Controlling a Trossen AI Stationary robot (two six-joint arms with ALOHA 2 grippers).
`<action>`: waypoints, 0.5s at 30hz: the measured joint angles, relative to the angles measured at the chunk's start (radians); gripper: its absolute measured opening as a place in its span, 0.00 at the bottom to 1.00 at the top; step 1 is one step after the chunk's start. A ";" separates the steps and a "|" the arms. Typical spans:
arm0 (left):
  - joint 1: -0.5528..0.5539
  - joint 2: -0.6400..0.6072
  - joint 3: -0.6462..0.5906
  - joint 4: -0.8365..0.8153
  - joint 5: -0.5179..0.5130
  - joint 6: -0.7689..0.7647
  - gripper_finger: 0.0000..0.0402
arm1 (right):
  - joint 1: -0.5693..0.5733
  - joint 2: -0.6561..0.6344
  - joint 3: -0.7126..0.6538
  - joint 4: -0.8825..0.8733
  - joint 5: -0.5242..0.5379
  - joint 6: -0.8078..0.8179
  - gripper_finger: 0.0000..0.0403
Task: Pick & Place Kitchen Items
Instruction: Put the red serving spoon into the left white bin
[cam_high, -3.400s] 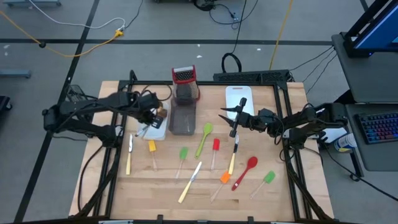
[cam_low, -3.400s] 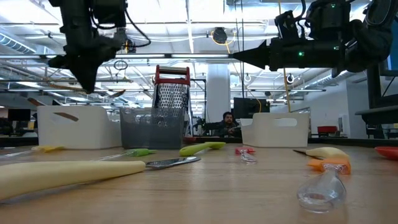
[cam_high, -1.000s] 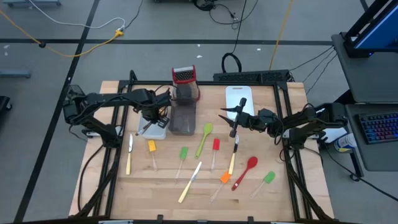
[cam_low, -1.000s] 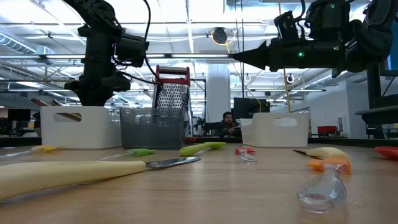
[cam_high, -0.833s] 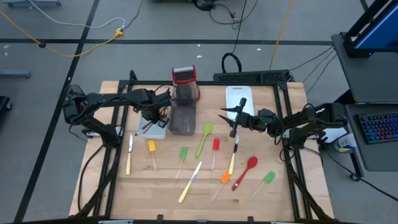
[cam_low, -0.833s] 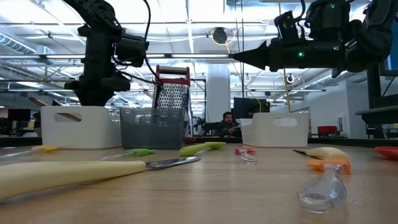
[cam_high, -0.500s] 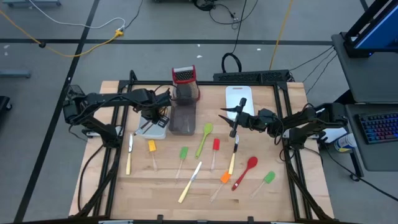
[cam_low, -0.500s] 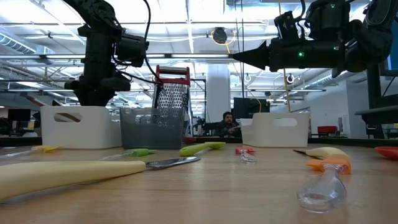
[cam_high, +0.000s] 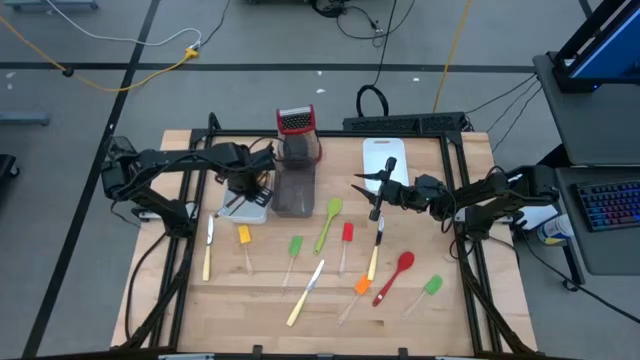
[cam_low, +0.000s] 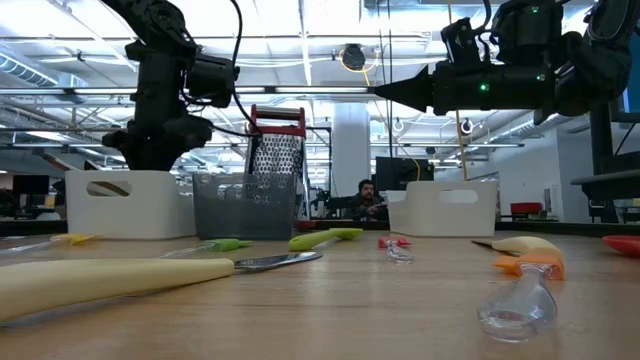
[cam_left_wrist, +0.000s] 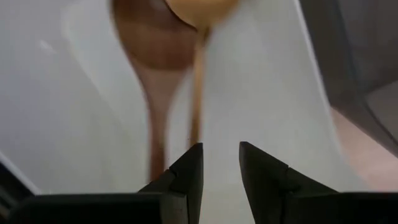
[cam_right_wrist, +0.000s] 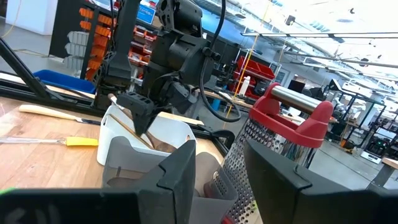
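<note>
Look left of centre in the high view: your left gripper (cam_high: 247, 187) hangs over the white tray (cam_high: 254, 212), where two wooden spoons (cam_left_wrist: 158, 56) lie just ahead of its fingertips (cam_left_wrist: 189, 171). Its fingers stand a little apart, holding nothing. The other utensils lie spread across the table's (cam_high: 180, 310) middle and lower part, among them a green spoon (cam_high: 329, 221) and a red spoon (cam_high: 396, 275). At centre right, your right gripper (cam_high: 372, 188) waits above the table, fingers parted, empty.
</note>
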 joint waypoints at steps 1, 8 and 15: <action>-0.002 0.000 0.000 0.000 0.021 -0.013 0.27 | 0.000 0.000 0.000 0.000 0.000 0.000 0.32; -0.037 0.000 0.000 0.000 0.045 -0.077 0.27 | 0.000 0.000 0.000 0.000 0.000 0.000 0.32; -0.072 0.000 0.044 -0.004 0.045 -0.084 0.27 | 0.000 0.000 0.000 0.000 0.000 0.000 0.32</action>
